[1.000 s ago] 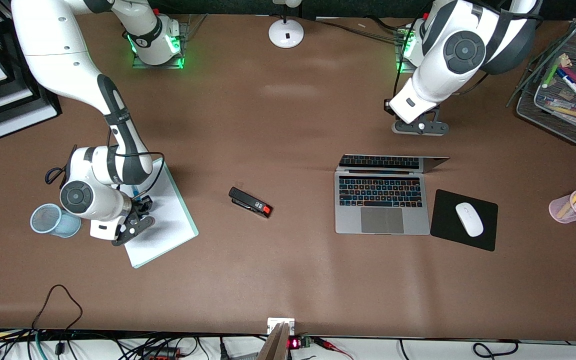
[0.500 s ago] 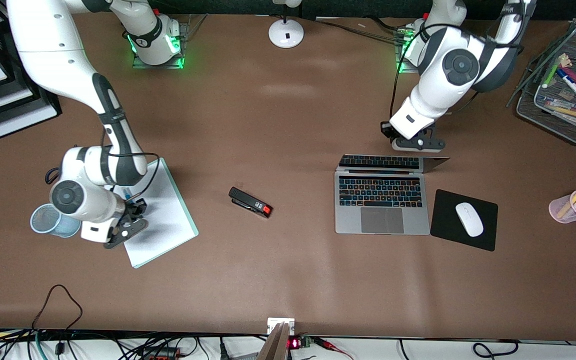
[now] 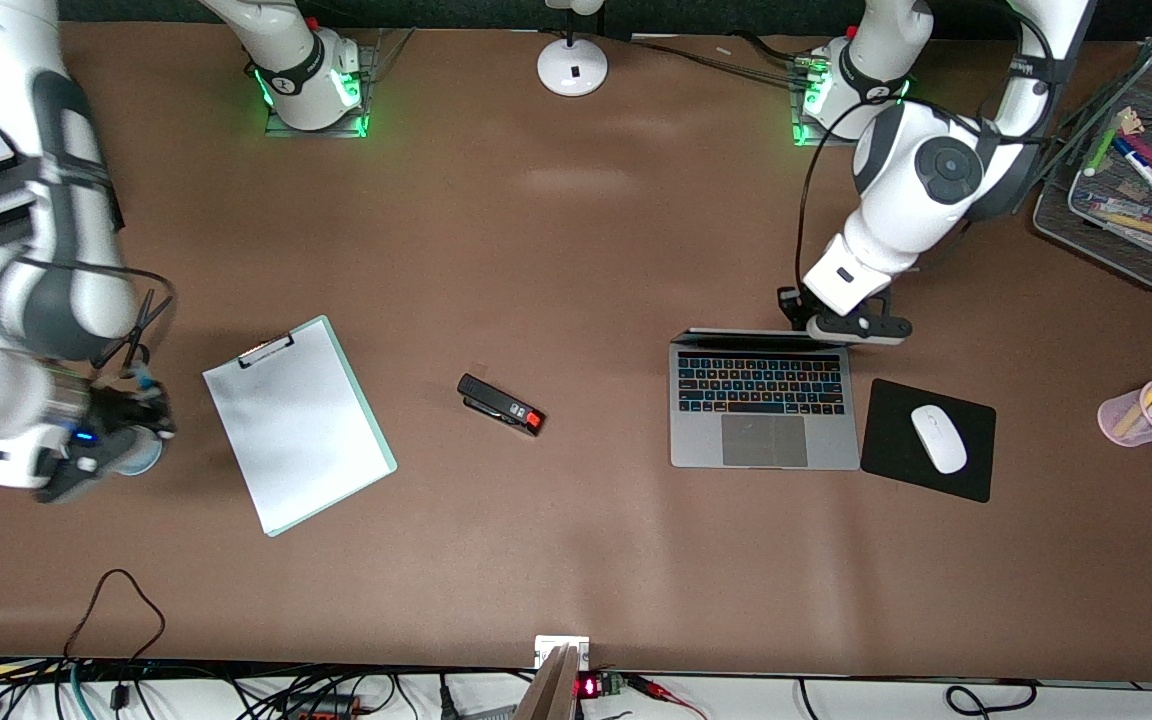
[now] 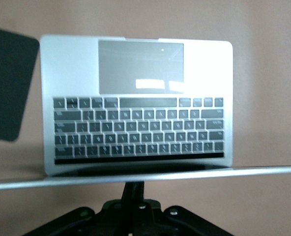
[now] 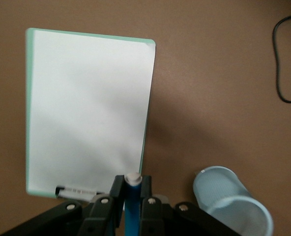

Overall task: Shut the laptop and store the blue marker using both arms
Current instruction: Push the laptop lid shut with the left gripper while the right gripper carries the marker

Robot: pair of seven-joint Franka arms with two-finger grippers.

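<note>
The silver laptop [image 3: 764, 440] lies toward the left arm's end of the table, its lid [image 4: 145, 176] up and showing only as a thin edge over the hinge side of the keyboard [image 4: 138, 129]. My left gripper [image 3: 836, 330] is shut and sits at the lid's top edge, holding nothing. My right gripper [image 5: 132, 189] is shut on the blue marker [image 5: 131, 211], whose pale end [image 5: 132, 178] sticks out past the fingertips. It hangs at the right arm's end of the table [image 3: 106, 425], beside the pale blue mesh cup [image 5: 231, 199], with the marker [image 3: 143, 381] level.
A clipboard with white paper [image 3: 298, 425] lies beside the cup. A black stapler [image 3: 501, 403] lies mid-table. A white mouse [image 3: 938, 438] rests on a black pad [image 3: 886, 465] next to the laptop. A pink marker cup [image 3: 1151, 410], a mesh tray [image 3: 1116, 230] and a lamp base [image 3: 572, 66] are also here.
My right arm lifted the blue marker off the clipboard and swung it over beside the mesh cup. My left gripper came down onto the laptop lid, which has tipped toward the keyboard.
</note>
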